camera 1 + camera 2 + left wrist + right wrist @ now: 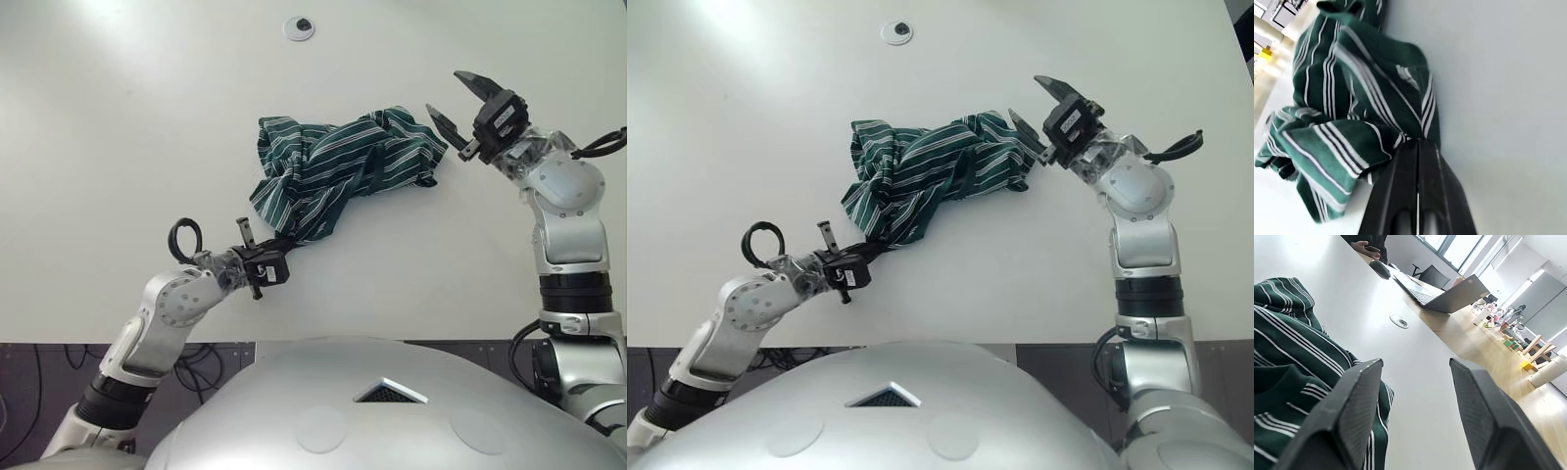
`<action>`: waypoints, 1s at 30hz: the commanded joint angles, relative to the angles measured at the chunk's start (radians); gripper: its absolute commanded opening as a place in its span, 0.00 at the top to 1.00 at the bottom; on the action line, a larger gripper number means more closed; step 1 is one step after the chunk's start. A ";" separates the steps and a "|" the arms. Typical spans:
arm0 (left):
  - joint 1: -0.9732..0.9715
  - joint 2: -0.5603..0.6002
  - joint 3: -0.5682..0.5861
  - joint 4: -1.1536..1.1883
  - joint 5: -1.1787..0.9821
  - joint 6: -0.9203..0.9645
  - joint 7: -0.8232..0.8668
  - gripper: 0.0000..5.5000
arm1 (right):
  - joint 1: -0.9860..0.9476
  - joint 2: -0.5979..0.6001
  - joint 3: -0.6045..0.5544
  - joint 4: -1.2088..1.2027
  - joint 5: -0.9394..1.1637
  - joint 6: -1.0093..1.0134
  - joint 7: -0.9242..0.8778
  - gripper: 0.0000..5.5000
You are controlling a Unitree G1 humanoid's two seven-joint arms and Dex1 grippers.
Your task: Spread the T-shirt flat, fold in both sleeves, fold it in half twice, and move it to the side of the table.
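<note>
White table [118, 147] carries crumpled T-shirt [343, 166] (round grommet [299, 27] beyond).

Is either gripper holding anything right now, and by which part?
The left gripper pinches the T-shirt by the edge nearest the robot. The right gripper is open beside it, holding nothing.

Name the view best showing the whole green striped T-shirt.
Left eye view: the whole crumpled green striped T-shirt shows, likewise right eye. Left wrist view has the corner the left gripper pinches; right wrist view, one end.
</note>
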 commanded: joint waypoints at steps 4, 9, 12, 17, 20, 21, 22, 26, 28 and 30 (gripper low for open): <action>0.109 0.315 0.044 0.147 -0.024 0.067 -0.220 1.00 | 0.036 -0.001 0.022 -0.058 0.135 0.098 0.122 0.54; 0.108 0.415 0.072 0.188 -0.109 0.014 -0.263 1.00 | 0.039 -0.029 0.061 -0.072 0.206 0.217 0.241 0.54; 0.094 0.446 0.111 0.186 -0.156 -0.015 -0.256 1.00 | 0.067 -0.056 0.071 -0.123 0.261 0.308 0.317 0.54; 0.033 0.342 0.203 0.062 -0.330 -0.017 -0.185 1.00 | 0.072 -0.058 0.063 -0.145 0.273 0.348 0.324 0.54; 0.027 0.317 0.254 0.011 -0.373 -0.025 -0.180 0.96 | 0.076 -0.054 0.061 -0.141 0.267 0.340 0.315 0.54; 0.031 0.310 0.277 -0.009 -0.388 -0.023 -0.178 0.92 | 0.079 -0.052 0.063 -0.140 0.264 0.335 0.313 0.54; 0.040 0.307 0.295 -0.027 -0.397 -0.022 -0.180 0.90 | 0.086 -0.052 0.062 -0.144 0.263 0.332 0.310 0.54; 0.128 0.302 0.314 -0.086 -0.389 -0.033 -0.200 0.81 | 0.098 -0.050 0.060 -0.148 0.264 0.322 0.301 0.54; 0.167 0.301 0.308 -0.090 -0.367 -0.041 -0.204 0.76 | 0.108 -0.051 0.055 -0.152 0.265 0.316 0.296 0.54; 0.204 0.296 0.292 -0.087 -0.341 -0.051 -0.207 0.71 | 0.113 -0.052 0.053 -0.152 0.264 0.311 0.292 0.54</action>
